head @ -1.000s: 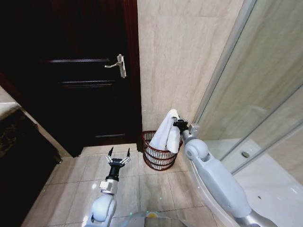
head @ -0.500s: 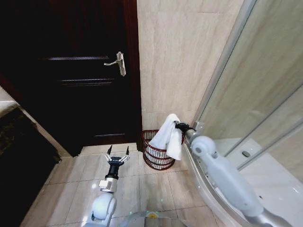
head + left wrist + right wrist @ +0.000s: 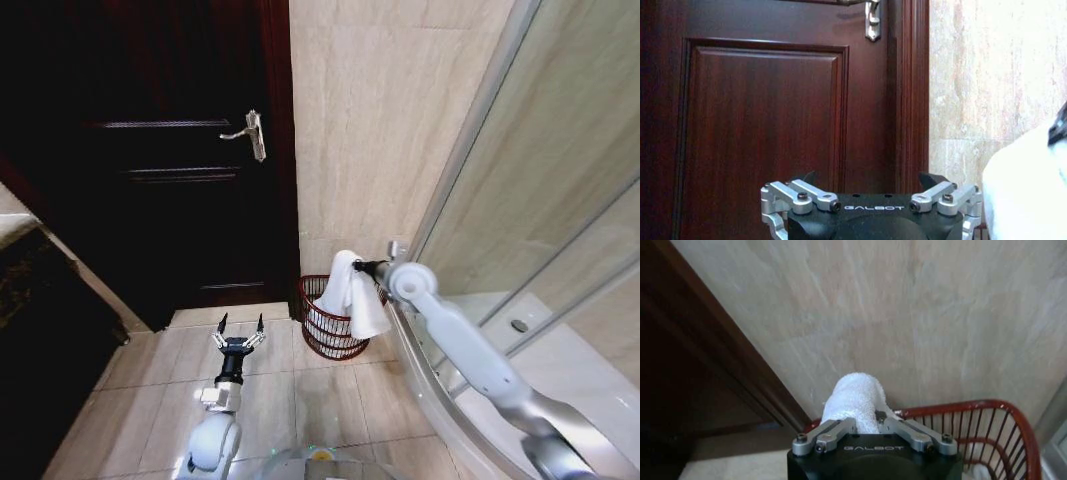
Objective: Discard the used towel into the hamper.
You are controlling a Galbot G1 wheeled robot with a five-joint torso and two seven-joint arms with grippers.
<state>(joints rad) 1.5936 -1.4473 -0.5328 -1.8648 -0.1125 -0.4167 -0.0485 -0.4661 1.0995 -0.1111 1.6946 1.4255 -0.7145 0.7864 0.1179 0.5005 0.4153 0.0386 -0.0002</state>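
door: dark wood door (image 3: 180, 160) with lever handle (image 3: 250, 135), fills the wall ahead on my left; not part of the job.
shower glass: glazed screen (image 3: 540, 200) on my right, my right arm runs along its foot.
floor: beige tile floor (image 3: 150, 390), hamper stands on it.
hamper: reddish-brown wire-ribbed hamper (image 3: 322, 325) in the corner between door frame and tiled wall; open top, rim directly under my right claw.
towel: white towel (image 3: 352, 295) draped over my right claw, tails hanging down over the hamper's rim on the shower side; I judge part of it sits inside, can't tell how much.
handling: looks soft, limp, light, not fragile; terry should give good grip; best held at a bunched fold near the middle, as I have it, so both tails hang short.
right claw: right claw (image 3: 870, 430) clamped onto the towel's fold, above the hamper.
left claw: left claw (image 3: 237, 329) spread wide, holding nothing, low over the floor before the door, well apart from the hamper.
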